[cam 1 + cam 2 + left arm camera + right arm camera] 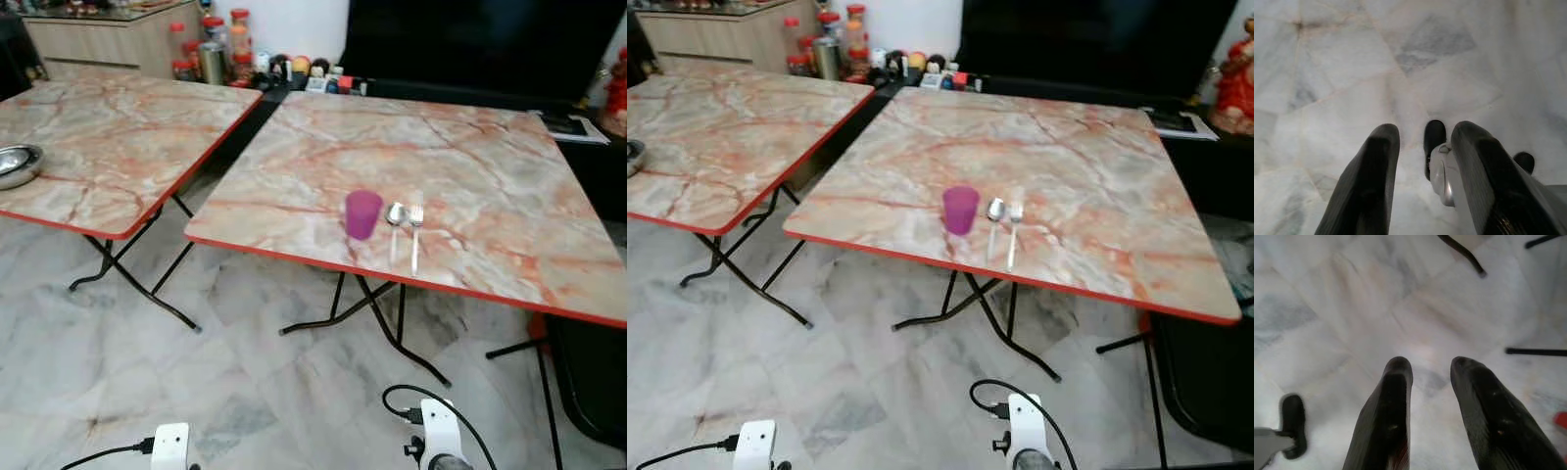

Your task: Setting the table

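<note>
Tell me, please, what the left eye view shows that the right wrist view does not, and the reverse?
Left eye view: the right-hand table with a purple cup, spoon and fork side by side near its front edge, and a steel bowl on the left table. Right wrist view: the right claw, fingers apart and empty, hanging low. Shared: the marble floor and black table legs.

Table (pixel 470 147): marble-pattern top, pink and cream veining, smooth with slight sheen; red edge band; thin black metal legs. Cup (pixel 361 214): translucent purple plastic. Spoon (pixel 395 217) and fork (pixel 415 219): shiny metal. Bowl (pixel 17 164): polished metal. Floor (pixel 118 372): glossy grey-white marble tile. Left gripper (pixel 1422 147), right gripper (pixel 1427 374): matt black fingers.
</note>
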Available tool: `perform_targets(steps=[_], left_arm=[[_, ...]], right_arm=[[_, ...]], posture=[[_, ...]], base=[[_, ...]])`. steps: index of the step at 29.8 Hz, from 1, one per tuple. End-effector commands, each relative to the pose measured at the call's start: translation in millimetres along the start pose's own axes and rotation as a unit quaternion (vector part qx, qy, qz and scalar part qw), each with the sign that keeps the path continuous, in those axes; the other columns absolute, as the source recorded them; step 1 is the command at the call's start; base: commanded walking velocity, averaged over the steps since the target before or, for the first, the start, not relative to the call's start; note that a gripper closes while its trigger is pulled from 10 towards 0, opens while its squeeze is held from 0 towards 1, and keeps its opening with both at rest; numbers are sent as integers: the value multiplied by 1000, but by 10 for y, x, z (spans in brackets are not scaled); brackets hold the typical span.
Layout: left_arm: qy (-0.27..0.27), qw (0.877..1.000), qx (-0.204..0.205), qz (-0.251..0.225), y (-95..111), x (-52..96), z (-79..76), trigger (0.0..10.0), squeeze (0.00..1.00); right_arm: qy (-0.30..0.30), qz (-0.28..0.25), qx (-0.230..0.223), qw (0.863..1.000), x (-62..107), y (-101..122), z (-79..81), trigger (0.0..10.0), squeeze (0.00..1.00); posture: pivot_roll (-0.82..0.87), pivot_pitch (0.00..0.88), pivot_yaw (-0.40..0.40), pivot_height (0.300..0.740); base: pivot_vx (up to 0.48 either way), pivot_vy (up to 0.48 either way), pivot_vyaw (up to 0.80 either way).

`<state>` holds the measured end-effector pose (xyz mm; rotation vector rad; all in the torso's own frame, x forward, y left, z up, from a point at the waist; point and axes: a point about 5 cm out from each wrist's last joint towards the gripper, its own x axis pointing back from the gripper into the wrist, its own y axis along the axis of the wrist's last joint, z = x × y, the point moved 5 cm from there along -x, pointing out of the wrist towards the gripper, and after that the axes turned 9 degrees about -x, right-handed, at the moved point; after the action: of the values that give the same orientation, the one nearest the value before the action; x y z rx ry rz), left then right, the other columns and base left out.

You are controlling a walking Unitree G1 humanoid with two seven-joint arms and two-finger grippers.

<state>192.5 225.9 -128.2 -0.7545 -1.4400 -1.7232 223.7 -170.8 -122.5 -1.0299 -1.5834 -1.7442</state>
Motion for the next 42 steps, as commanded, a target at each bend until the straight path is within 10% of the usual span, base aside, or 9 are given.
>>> perform_targets(steps=[1,42], left_arm=[[-5,1000,9,-10,102,-16,-41,10000,0],[-18,1000,-8,7,-10,-2,-44,10000,0]], right_arm=[[-14,0,0,1000,2,-8,-98,10000,0],[-28,-6,2,1000,1,19,-113,10000,0]], posture=[[-3,0,-39,740],[-16,0,-32,740]], base=[[334,0,0],[156,-32,0]])
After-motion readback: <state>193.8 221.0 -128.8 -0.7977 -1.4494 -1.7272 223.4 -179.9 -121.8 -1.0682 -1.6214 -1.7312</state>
